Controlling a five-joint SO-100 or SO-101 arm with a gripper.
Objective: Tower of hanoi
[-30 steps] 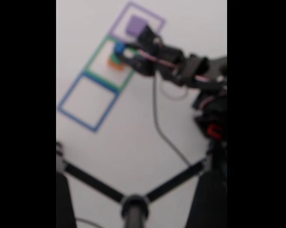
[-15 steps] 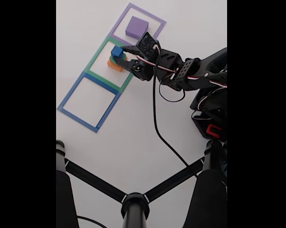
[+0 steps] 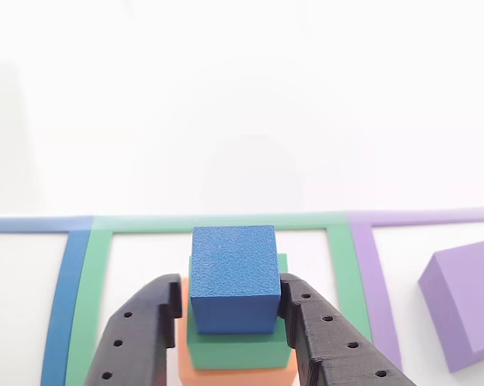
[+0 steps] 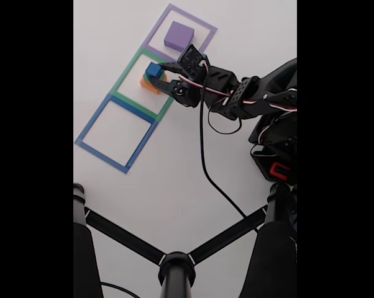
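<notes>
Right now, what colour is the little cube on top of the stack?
Blue. The cube shows best in the other view, between the gripper's fingers.

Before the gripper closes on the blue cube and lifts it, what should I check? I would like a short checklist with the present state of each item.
1. Gripper is open, one finger on each side of the blue cube: ok.
2. Cube sits between the fingers, a little nearer the right one in the other view: ok.
3. Fingers touch the cube: cannot tell.
4. Cube rests on the green block, which rests on the orange block: ok.
5. Purple block stands apart in the purple tape square: ok.
6. Blue tape square is free to receive a block: ok.
</notes>
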